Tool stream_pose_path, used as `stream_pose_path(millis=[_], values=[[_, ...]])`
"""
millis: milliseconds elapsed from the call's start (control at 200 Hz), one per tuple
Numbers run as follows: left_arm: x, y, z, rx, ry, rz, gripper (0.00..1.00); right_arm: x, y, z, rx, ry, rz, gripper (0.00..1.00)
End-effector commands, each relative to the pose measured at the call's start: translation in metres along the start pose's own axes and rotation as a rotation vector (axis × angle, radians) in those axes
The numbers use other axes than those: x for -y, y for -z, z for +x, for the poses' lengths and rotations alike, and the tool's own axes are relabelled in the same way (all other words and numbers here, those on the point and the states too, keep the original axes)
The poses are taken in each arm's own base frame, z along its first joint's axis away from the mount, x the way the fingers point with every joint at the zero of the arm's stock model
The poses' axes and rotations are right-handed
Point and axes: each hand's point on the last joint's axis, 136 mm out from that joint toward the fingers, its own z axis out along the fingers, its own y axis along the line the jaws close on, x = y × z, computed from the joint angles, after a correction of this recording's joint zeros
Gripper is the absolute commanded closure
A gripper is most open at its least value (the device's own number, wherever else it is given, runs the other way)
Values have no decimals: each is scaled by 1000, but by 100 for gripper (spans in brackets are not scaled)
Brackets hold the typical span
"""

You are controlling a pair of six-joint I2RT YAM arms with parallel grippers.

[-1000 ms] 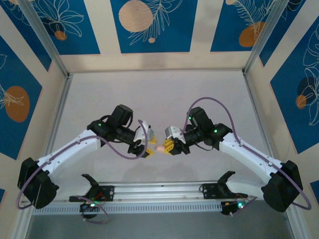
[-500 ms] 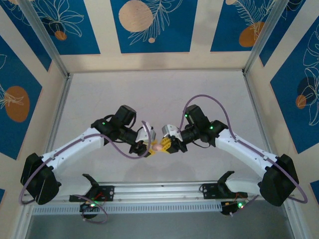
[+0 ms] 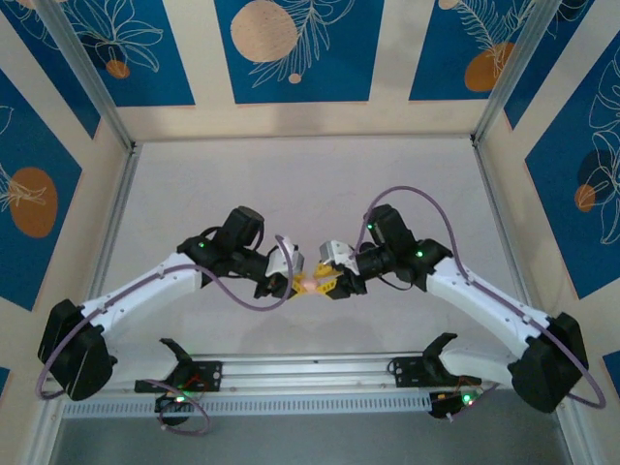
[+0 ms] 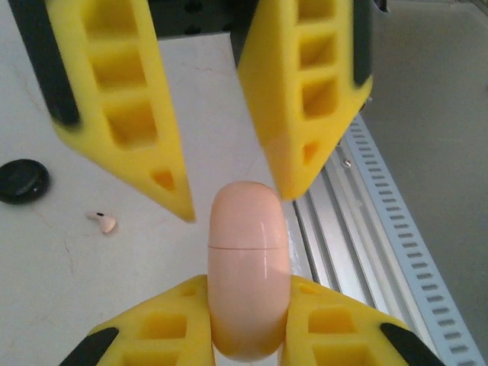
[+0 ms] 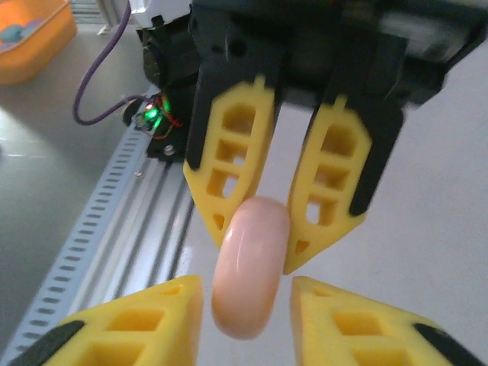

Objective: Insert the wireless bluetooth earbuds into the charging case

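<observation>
Left gripper (image 4: pixel 248 288): clamped on one end of the pale pink charging case (image 4: pixel 248 244). It holds the case clear above the table (image 4: pixel 69 297), close to the middle of the near edge, beside the rail (image 4: pixel 366 229).

Right gripper (image 5: pixel 245 284): fingers apart, one on either side of the case's free end, with a gap showing on each side; not gripping.

The case's long axis runs straight from one gripper to the other. Its seam sits between the two sets of fingertips and reads closed.

One pink earbud (image 4: pixel 103 222) lies on the table below, on the side away from the near edge. A dark round object (image 4: pixel 23 181) beyond it is possibly a black case, too small to confirm.

Judgement: the left arm alone secures the case. The lid must open before any earbud goes in, and the right gripper stands nearest the free half.
</observation>
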Motion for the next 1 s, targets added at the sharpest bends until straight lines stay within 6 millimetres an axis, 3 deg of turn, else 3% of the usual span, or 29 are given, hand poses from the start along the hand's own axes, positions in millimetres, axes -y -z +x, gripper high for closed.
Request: stream_pose_path(millis=[0,225,380,990], values=[[-2,-2,-12,113,-16,-39,85,4,17,-7,86,14,107,56],[-7,0,-32,339,-64,-88,85,0,38,-6,258,-26,188,37],[-6,4,-40,434,-96,-95,86,-4,37,-12,322,-61,141,35],[1,6,-44,446,-115,-75,86,2,20,-35,335,-30,-11,60]])
